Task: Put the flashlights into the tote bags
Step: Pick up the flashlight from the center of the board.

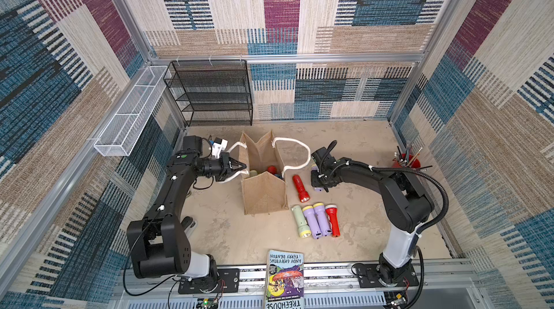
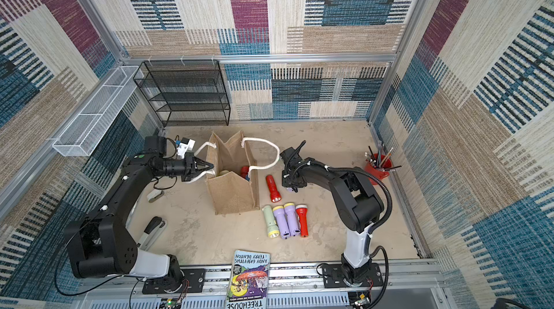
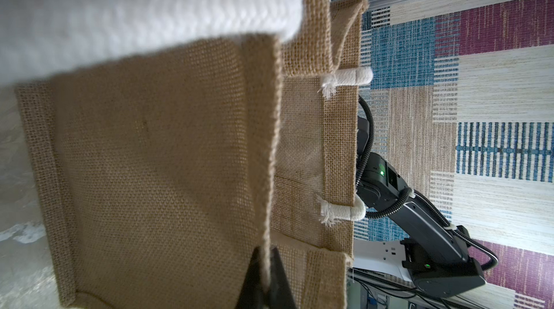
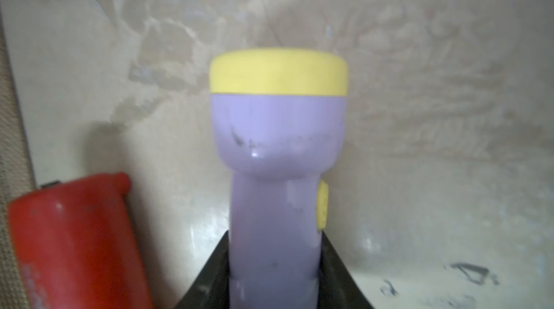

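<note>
While the left hand (image 1: 244,168) pinches the hemmed rim of the tote bag (image 1: 263,195) from the bag's nine o'clock side, its black fingers (image 3: 250,286) pressed together on the coarse cloth, the bag stands upright and open near the middle of the surface (image 1: 227,238). It is boxy tan burlap with an open weave, folded gussets and thick white braided rope handles (image 3: 150,16) with frayed ends. Down inside it a red end (image 1: 271,169) shows beside a dark blue shape and a pale one, all too shaded to tell further.

At three o'clock of the bag the right hand (image 4: 274,250) is closed around the smooth barrel of a lilac flashlight (image 4: 278,130), a black finger against each side. The flashlight has a flared neck, a flat yellow head and a yellow side button, and it lies on the surface. Between it and the bag lies a red flashlight (image 1: 299,188) of glossy plastic. At five o'clock of the bag four more lie side by side, touching: a pale green flashlight (image 1: 299,221), two lilac ones (image 1: 315,220) and a second red one (image 1: 333,220).

The surface is matt beige, mottled and scuffed. A black mesh rack (image 1: 209,91) stands at eleven o'clock, a white mesh basket (image 1: 132,112) hangs along the nine o'clock wall, a red pot (image 1: 406,163) of pens sits at three o'clock, and a paperback book (image 1: 284,280) overhangs the six o'clock edge. Woven patchwork panels in blue, plum and cream, held in aluminium rails, wall the space.
</note>
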Robot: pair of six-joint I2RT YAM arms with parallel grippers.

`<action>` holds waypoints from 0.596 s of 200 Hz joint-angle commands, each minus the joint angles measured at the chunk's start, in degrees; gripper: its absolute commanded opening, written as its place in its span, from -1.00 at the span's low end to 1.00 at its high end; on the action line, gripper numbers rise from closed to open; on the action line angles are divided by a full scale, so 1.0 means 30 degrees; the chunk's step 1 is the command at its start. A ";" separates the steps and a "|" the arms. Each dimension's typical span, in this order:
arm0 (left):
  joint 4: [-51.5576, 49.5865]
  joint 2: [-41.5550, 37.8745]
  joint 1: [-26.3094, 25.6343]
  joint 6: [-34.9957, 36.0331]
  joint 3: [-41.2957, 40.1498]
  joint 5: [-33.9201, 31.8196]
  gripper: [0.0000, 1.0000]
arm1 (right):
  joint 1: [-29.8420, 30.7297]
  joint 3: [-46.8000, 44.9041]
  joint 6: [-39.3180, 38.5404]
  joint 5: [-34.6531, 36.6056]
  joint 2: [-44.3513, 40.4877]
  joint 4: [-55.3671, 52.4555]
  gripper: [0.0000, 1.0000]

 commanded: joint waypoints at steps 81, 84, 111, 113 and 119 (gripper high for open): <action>0.0156 -0.0311 0.0027 0.0165 0.0112 -0.0015 -1.00 | -0.1520 0.4766 -0.0744 -0.0210 -0.4022 -0.2978 -0.28; 0.0142 -0.0308 0.0028 0.0157 0.0106 -0.0015 -1.00 | -0.1520 0.5103 -0.0773 -0.0364 -0.4099 -0.2953 -0.29; 0.0159 -0.0312 0.0028 0.0155 0.0114 -0.0004 -1.00 | -0.0700 0.8324 -0.1140 -0.1202 -0.4124 -0.2883 -0.29; 0.0157 -0.0326 0.0028 0.0155 0.0114 -0.0005 -1.00 | -0.0561 0.8390 -0.1198 -0.1263 -0.4062 -0.2893 -0.29; 0.0172 -0.0324 0.0025 0.0163 0.0114 0.0003 -1.00 | -0.0160 0.9618 -0.1412 -0.1463 -0.3828 -0.2944 -0.29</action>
